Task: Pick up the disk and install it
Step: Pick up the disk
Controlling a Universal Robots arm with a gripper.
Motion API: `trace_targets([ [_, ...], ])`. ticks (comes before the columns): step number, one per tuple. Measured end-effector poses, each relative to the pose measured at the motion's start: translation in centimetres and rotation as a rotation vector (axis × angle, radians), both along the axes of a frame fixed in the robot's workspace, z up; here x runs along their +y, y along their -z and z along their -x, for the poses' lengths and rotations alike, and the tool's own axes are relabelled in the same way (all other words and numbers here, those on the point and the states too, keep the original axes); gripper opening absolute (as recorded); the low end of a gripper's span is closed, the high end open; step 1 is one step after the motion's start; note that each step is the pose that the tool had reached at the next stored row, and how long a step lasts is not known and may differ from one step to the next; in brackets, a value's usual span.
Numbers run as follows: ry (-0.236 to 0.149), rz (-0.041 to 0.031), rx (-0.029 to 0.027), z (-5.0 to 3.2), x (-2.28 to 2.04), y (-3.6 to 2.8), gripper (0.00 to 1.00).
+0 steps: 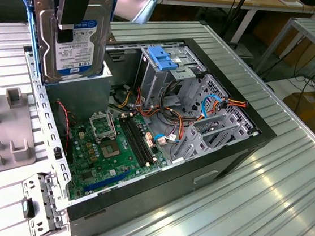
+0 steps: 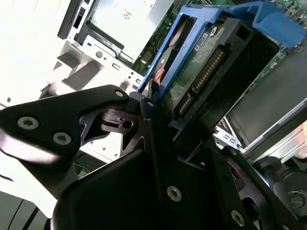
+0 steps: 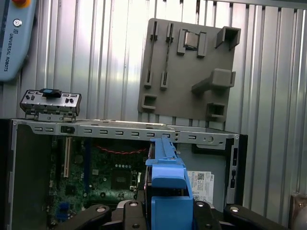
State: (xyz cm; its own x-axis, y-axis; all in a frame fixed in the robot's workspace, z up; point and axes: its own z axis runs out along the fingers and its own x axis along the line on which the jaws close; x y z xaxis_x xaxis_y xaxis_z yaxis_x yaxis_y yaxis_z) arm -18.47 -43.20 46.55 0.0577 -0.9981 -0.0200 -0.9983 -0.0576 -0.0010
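The disk (image 1: 85,41), a silver-faced hard drive in a light-blue carrier, hangs upright above the back left corner of the open computer case (image 1: 221,154) in the exterior view. My gripper (image 1: 70,17) is shut on it from above, one black finger lying across its face. In the second wrist view the black fingers (image 2: 158,143) clamp the disk (image 2: 204,62) at its green circuit-board side, by the connector row. The first wrist view looks down past the blue carrier (image 3: 166,175) onto the motherboard (image 3: 110,177).
A shorter blue bracket (image 1: 162,58) sits on the drive cage inside the case, with loose cables (image 1: 171,125) beside it. A grey fixture plate (image 3: 188,67) lies on the ribbed table next to the case. A metal port bracket (image 1: 40,207) hangs off the case's near corner.
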Motion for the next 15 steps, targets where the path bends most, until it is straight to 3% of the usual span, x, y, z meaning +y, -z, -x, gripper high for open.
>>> trace_targets([
  [15,0.000,0.0000,0.0014,-1.76,-0.16,0.00,0.36],
])
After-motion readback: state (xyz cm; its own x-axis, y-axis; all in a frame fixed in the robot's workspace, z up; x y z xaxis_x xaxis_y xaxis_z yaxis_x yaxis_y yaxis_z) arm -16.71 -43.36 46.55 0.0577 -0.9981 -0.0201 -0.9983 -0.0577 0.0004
